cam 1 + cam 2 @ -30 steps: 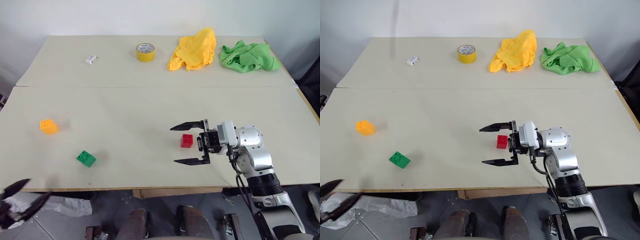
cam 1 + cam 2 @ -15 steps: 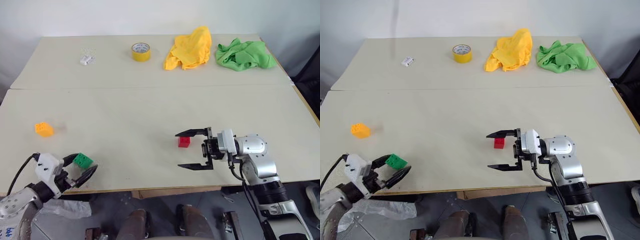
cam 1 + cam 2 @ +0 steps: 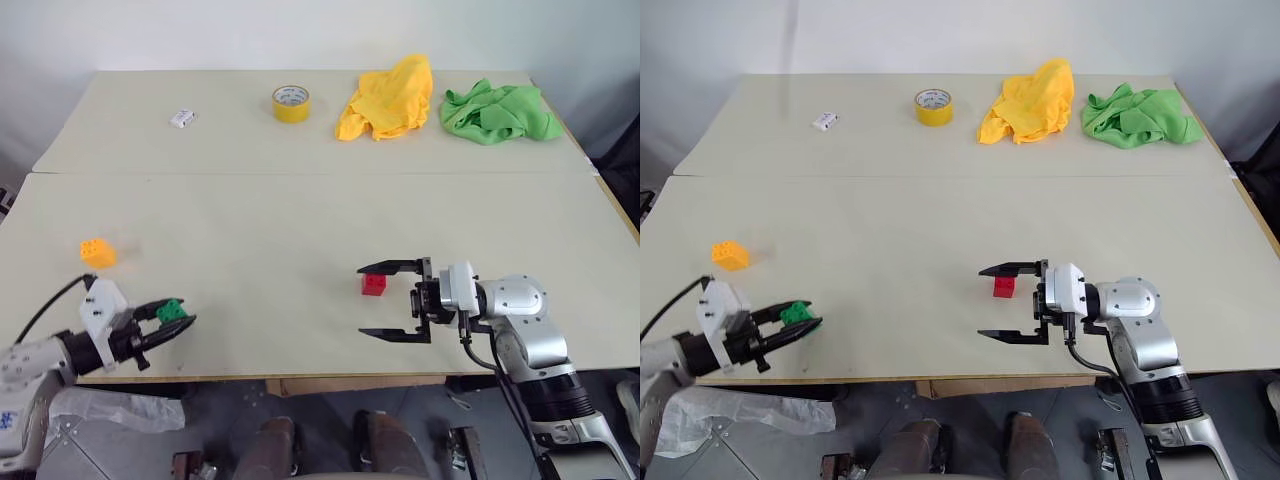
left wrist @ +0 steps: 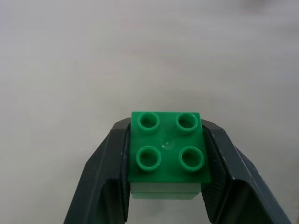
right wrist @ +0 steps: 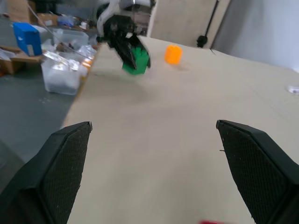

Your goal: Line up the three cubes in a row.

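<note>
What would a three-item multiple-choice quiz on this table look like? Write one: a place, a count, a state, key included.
1. Where is the red cube?
A. between the right gripper's open fingers
B. beside the tape roll
C. on the yellow cloth

2. How many cloths lie at the table's far edge?
A. one
B. two
C. four

3. The left gripper is:
A. open over the orange cube
B. shut on the green cube
C. shut on nothing

Key: 1 A, fingers flank it; 2 B, yellow cloth and green cloth; 3 B, fingers clamp its sides.
</note>
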### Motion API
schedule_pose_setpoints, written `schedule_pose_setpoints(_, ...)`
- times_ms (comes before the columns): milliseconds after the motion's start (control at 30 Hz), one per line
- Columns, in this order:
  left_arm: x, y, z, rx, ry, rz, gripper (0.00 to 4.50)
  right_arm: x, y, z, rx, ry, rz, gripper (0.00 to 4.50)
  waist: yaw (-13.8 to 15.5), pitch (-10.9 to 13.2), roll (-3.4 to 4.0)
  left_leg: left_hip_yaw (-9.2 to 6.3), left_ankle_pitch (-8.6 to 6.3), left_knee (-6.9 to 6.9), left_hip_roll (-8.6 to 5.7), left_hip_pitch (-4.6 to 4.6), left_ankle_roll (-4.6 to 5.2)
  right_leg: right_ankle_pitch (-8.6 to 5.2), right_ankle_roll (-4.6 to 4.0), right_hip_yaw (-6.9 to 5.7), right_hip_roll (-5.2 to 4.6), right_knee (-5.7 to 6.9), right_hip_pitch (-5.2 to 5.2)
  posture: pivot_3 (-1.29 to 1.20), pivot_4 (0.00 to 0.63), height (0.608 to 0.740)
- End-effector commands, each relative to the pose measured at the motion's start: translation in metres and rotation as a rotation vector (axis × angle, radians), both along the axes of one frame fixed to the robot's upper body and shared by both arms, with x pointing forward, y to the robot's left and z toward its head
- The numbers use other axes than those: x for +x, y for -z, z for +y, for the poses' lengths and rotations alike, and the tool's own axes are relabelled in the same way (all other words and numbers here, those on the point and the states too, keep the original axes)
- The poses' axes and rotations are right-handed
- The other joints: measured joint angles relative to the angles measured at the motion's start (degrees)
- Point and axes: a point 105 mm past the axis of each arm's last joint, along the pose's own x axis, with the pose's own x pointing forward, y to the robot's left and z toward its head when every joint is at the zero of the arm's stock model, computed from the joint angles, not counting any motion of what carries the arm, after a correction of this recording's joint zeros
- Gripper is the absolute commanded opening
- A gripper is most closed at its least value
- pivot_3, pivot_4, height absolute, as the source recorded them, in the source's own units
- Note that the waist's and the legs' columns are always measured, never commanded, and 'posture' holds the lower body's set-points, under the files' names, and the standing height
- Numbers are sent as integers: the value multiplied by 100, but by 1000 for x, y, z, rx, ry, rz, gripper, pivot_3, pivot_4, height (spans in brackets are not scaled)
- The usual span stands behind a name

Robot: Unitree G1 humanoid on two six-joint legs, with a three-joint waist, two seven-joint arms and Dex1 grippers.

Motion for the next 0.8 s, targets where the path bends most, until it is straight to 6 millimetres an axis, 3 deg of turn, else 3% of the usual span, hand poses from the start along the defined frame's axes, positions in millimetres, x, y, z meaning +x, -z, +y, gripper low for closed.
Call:
schedule_pose_setpoints(33,22,-42,-56,39,287,-103,1516,-1,-7,-21,12,75,-34,4500,48,-3,-6,-6,3,3,-6,-2,1,1,2,-4,-2,2,0,0,150,740)
schedule_pose_setpoints(100,41,-40,-90,174,452,-130,1516,-2,-4,-37,-1,133,-11,4500,81,-5,-3,-6,6,4,-18,-2,6,7,13,-6,0,16,5,0,150,740)
schedule_pose_setpoints(167,54,-37,-114,172,549,-110,1516,-4,0,-47,-31,163,3,4500,34,-10,6,14,10,2,-42,2,20,11,21,-32,11,36,-3,0,150,740)
schedule_pose_setpoints(333,72,-14,-144,183,657,-36,1516,-6,-1,-53,-51,215,-9,4500,-179,3,-14,64,3,-5,-42,0,50,17,33,-42,11,40,-22,0,150,740)
schedule_pose_setpoints(533,80,7,-166,184,660,5,1516,-15,-2,-59,-30,298,-14,4500,-42,9,-24,62,11,9,-21,-7,38,16,35,-65,11,38,-20,0,150,740)
schedule_pose_setpoints(800,70,27,-172,226,680,37,1516,-21,1,-69,-18,368,32,4500,35,9,-25,43,10,41,-25,-11,40,20,43,-58,2,37,-2,0,150,740)
